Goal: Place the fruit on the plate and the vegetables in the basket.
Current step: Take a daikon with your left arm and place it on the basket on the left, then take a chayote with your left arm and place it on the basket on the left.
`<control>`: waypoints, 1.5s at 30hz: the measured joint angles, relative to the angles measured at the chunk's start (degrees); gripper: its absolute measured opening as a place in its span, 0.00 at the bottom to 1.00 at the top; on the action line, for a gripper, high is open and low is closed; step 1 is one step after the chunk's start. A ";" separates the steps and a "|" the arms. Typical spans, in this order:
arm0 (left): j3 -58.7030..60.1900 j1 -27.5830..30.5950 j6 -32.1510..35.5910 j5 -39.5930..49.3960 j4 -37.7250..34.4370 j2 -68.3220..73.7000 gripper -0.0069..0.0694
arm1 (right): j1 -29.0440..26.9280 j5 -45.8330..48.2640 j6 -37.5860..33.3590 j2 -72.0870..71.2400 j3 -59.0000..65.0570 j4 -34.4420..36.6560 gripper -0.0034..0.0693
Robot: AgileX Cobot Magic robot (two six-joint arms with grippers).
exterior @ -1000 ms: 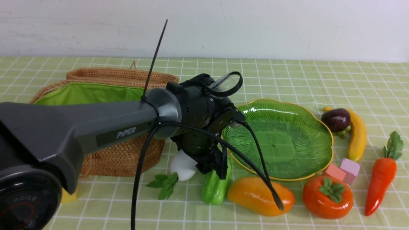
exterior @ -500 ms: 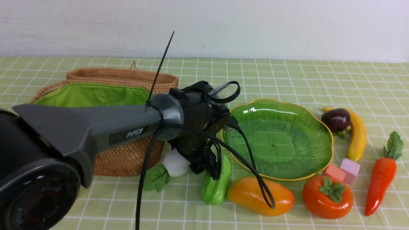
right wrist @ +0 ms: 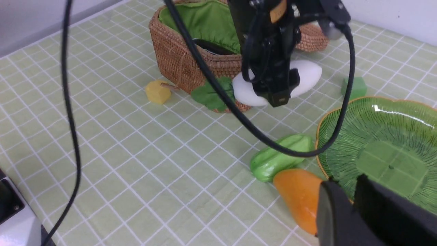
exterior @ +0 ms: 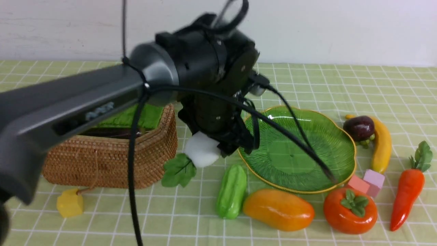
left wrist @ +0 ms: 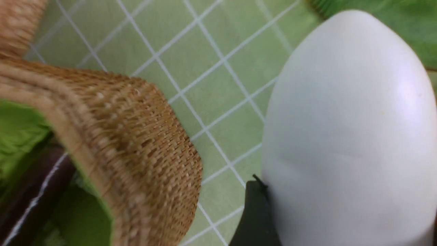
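Eggplant [exterior: 109,132] in basket [exterior: 112,164]; left gripper [exterior: 223,145] pinching radish [exterior: 202,150] aloft just beside basket; gourd [exterior: 231,191], carrot [exterior: 408,194], four fruit [exterior: 278,209] not yet moved

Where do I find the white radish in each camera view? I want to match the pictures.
Front view: white radish at centre, between basket and plate.
Left wrist view: the radish very close and large, beside the basket's corner.
Right wrist view: the radish beyond the green gourd, before the basket.
Shared landmark: the basket.
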 joint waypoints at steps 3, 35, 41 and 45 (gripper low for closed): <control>-0.29 -0.45 0.75 1.41 -0.16 -4.98 0.77 | 0.00 -1.68 0.00 0.00 0.00 0.00 0.19; 14.01 31.65 44.28 -15.50 -7.43 -14.91 0.93 | 0.00 -2.95 -10.68 0.00 0.00 11.19 0.19; 14.01 31.65 39.68 -15.14 -7.34 -17.71 0.93 | 0.00 -2.96 -10.68 0.00 0.00 11.19 0.19; 14.01 31.36 31.18 -13.49 -10.47 -20.34 0.78 | 0.00 -2.96 -10.68 0.00 0.00 11.24 0.19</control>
